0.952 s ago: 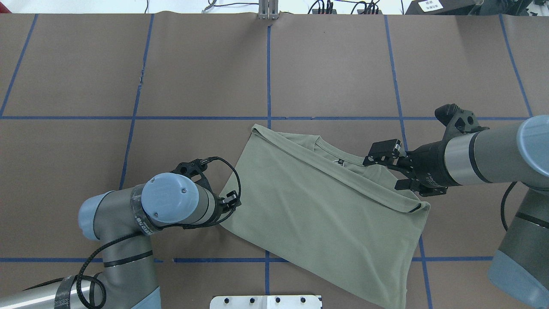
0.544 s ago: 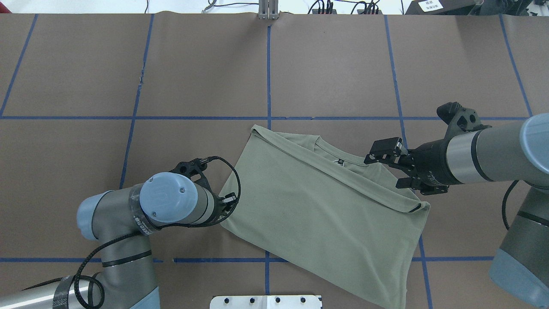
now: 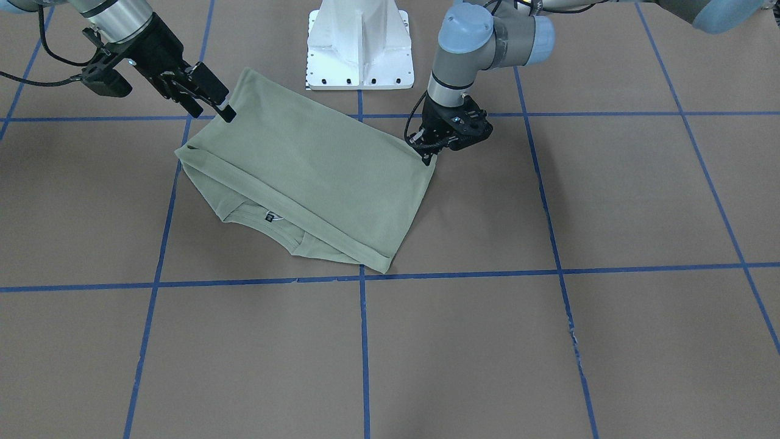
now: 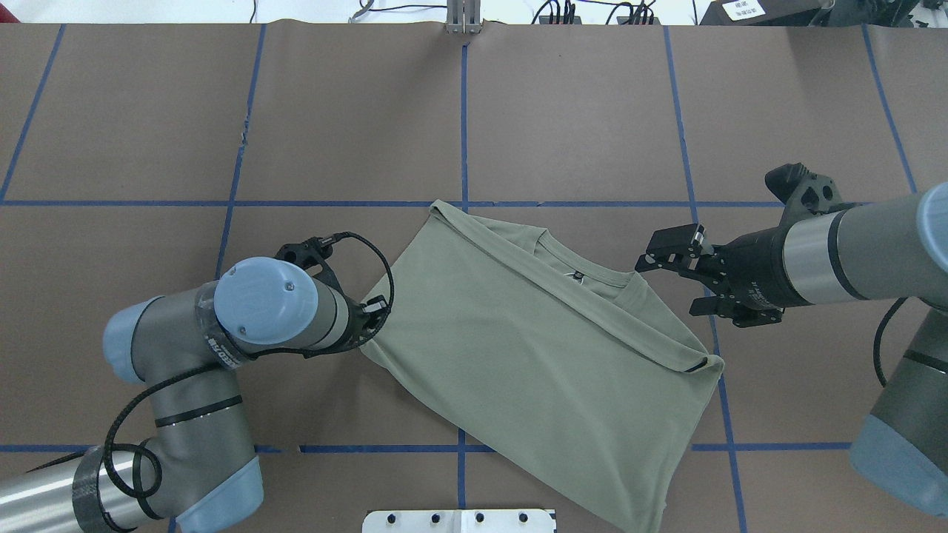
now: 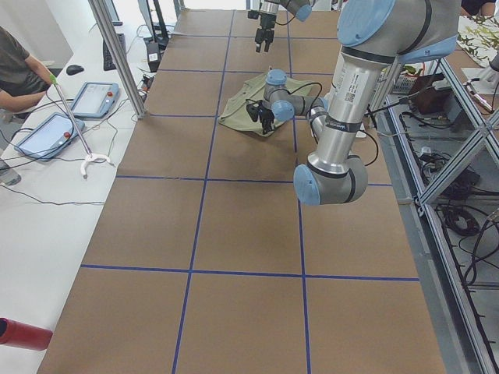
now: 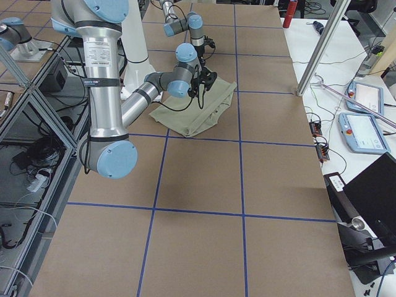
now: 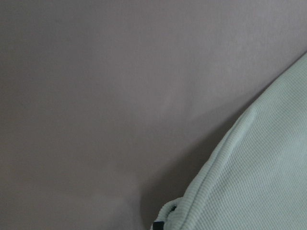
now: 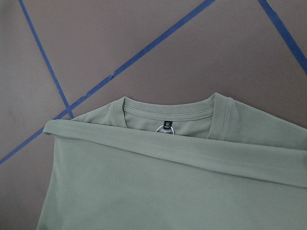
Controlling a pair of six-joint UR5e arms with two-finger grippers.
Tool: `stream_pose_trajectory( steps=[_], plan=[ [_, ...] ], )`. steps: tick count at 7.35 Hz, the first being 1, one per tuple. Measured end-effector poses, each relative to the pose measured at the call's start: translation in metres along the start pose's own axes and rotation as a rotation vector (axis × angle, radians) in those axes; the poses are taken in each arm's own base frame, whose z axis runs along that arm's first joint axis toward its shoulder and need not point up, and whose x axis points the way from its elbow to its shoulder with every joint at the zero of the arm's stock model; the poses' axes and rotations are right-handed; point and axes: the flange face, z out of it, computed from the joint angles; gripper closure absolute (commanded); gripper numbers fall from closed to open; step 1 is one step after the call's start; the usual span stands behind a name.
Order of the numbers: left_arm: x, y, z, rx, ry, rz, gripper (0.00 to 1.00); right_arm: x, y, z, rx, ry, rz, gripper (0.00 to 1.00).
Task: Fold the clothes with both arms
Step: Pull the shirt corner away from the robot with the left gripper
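Seen from overhead, the folded shirt [image 4: 541, 363] lies flat on the near half of the table [image 4: 592, 111]. It spreads toward 4–5 o'clock from the central crossing of the blue tape [image 4: 463, 133]. Its long axis runs from 10 o'clock to 4 o'clock, and the collar opens toward 1 o'clock. The left gripper [image 3: 428, 157] stands at the shirt's 8 o'clock corner, its fingers pinched together on the fabric edge. The right gripper [image 4: 675, 285] hovers just off the 2 o'clock side with its fingers spread and nothing between them. Brown paper covers the table, which the tape divides into squares. The front-facing view shows only the lower part of the white pedestal [image 3: 359, 42]. The left side view shows a seated person [image 5: 12, 66] at a white bench [image 5: 47, 195]. The right wrist view resolves the black neck label [image 8: 167, 122]. The left wrist view shows only a shirt edge against brown paper.
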Motion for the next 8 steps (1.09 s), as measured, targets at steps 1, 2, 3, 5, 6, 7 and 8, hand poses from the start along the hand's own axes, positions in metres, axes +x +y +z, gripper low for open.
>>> stream_pose_trajectory(
  steps=[1,2,3,5,6,7,8],
  plan=[
    [0.003,-0.025,-0.001,0.034,-0.002,-0.026,1.00,-0.001,-0.005,-0.005,-0.001,-0.005,0.007,0.00],
    [0.011,-0.046,0.003,0.077,-0.005,-0.038,1.00,-0.002,-0.009,-0.009,0.003,-0.008,0.011,0.00],
    [0.024,-0.067,0.009,0.128,-0.003,-0.038,1.00,-0.003,-0.013,-0.012,0.009,-0.013,0.015,0.00],
    [0.046,-0.118,0.007,0.206,0.023,-0.017,1.00,-0.004,-0.017,-0.014,0.017,-0.019,0.018,0.00],
    [0.054,-0.144,0.005,0.240,0.036,0.009,1.00,-0.005,-0.018,-0.015,0.019,-0.020,0.018,0.00],
    [0.061,-0.165,0.004,0.275,0.056,0.035,1.00,-0.005,-0.018,-0.015,0.020,-0.021,0.018,0.00],
    [0.069,-0.179,0.007,0.304,0.083,0.059,1.00,-0.005,-0.019,-0.016,0.021,-0.021,0.019,0.00]
  ],
)
